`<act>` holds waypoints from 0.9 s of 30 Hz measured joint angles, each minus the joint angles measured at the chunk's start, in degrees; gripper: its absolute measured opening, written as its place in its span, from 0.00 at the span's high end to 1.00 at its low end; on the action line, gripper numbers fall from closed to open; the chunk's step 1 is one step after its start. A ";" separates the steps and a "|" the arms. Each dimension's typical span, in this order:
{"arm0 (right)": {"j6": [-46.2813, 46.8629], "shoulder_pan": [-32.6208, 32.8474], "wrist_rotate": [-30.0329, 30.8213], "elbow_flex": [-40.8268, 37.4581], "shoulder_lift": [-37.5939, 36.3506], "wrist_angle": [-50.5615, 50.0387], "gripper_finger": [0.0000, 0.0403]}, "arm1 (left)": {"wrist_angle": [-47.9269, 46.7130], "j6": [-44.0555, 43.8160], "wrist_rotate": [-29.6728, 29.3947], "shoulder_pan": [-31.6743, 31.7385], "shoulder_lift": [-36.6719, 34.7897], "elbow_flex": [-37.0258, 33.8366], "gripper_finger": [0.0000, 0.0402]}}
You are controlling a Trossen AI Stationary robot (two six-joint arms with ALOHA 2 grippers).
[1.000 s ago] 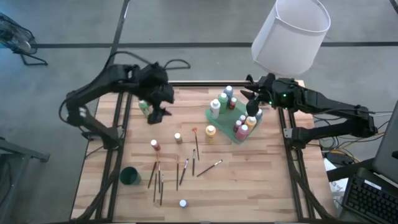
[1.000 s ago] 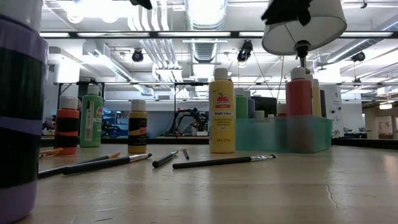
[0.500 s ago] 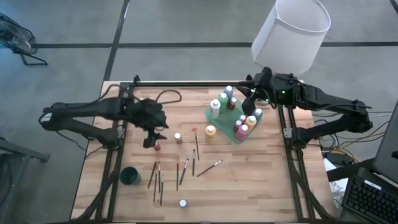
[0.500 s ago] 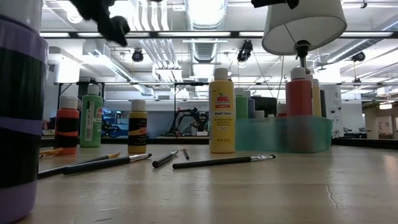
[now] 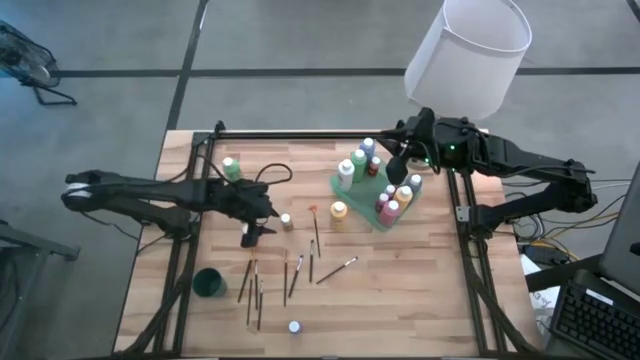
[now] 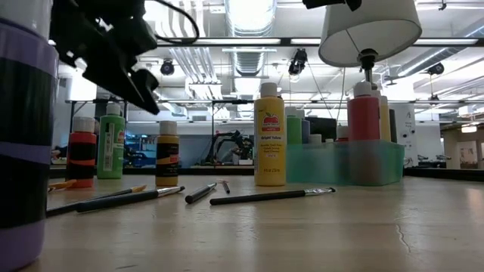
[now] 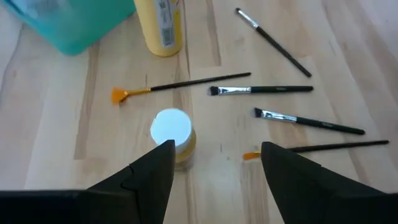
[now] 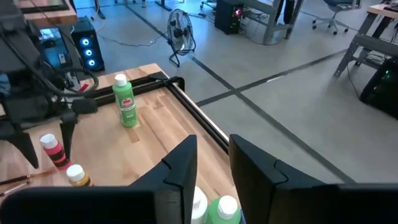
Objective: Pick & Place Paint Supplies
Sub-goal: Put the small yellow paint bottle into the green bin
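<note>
So the ochre paint bottle is the one in play right now. It's standing upright on the table (image 5: 400, 290), out in the open on the left side, with a red bottle just beside it and a scatter of thin brushes (image 7: 261, 90) a bit nearer the front edge. My guess is it's light, stiff plastic, smooth and a bit slippery, and tall for its base, so a bump high up could tip it. I'd squeeze the body just under the white cap, square on, not the cap itself. The left pincer (image 7: 216, 146) is spread wide and, from its own camera, its fingers (image 8: 65, 134) are lined up toward that ochre bottle without touching it. I can't tell how far down it is, though from table level the tips look well above the cap. A green bottle (image 5: 231, 167) stands well apart near the back rail. Way over on the right, the right pincer (image 5: 400, 165) hangs above the green tray (image 6: 325, 165) full of bottles, fingers only slightly apart with nothing in them.
</note>
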 joint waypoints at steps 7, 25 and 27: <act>-0.07 -0.18 0.35 0.00 0.00 0.35 0.71 | 1.31 -2.39 -0.40 1.30 3.44 -1.13 0.39; -0.44 -0.59 1.79 -0.02 0.00 0.26 0.63 | 4.58 -7.97 0.01 1.54 14.52 1.93 0.39; -0.44 -0.57 1.79 -0.02 0.00 0.24 0.62 | 6.11 -7.95 -0.01 1.54 15.51 1.92 0.39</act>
